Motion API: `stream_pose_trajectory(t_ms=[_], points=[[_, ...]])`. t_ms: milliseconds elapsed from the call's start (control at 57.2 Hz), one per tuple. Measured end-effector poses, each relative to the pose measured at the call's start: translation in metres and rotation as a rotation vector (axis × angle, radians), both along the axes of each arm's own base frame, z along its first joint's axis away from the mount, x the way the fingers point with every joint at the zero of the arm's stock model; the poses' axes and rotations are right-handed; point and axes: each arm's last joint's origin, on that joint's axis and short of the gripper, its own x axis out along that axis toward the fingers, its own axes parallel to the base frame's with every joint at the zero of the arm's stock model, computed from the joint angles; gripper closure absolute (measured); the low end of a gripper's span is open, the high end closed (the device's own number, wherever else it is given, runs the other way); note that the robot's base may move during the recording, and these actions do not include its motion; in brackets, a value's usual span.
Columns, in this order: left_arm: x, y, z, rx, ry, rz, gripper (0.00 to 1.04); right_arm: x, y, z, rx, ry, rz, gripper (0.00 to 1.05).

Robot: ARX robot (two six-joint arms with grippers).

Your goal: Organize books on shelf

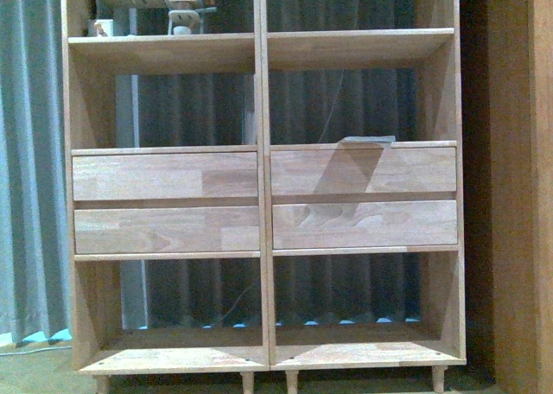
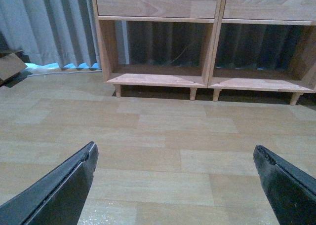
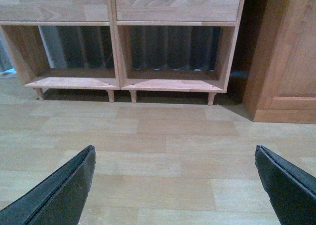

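Observation:
The shelf (image 1: pixel 259 200) is a light-wood two-column bookcase with four drawers across the middle, and it fills the front view. A thin grey book (image 1: pixel 370 139) lies flat on the ledge above the upper right drawer, its edge just showing. No other books show. The shelf's bottom compartments (image 2: pixel 158 79) (image 3: pixel 170 84) look bare in both wrist views. My left gripper (image 2: pixel 174 147) hangs open over the wood-pattern floor, well short of the shelf, with nothing between its fingers (image 2: pixel 64 185). My right gripper (image 3: pixel 174 148) is open and bare too. Neither arm shows in the front view.
A darker orange-brown cabinet (image 3: pixel 286 52) (image 1: pixel 518 187) stands just right of the shelf. Grey curtains (image 1: pixel 30 152) hang behind and to the left. Small boxy objects (image 1: pixel 181 1) sit in the top left compartment. A cardboard piece (image 2: pixel 10 67) lies on the floor at far left.

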Motion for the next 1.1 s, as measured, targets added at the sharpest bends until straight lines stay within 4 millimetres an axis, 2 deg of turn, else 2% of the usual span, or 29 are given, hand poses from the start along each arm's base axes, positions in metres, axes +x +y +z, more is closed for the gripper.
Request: stream_pose_trajectory(t_ms=[1101], points=[[0.0000,0.0000,0.0000,0.000,0.000,0.000,0.07,0.0000,0.0000,0.0000,0.000,0.000,0.000,0.07]])
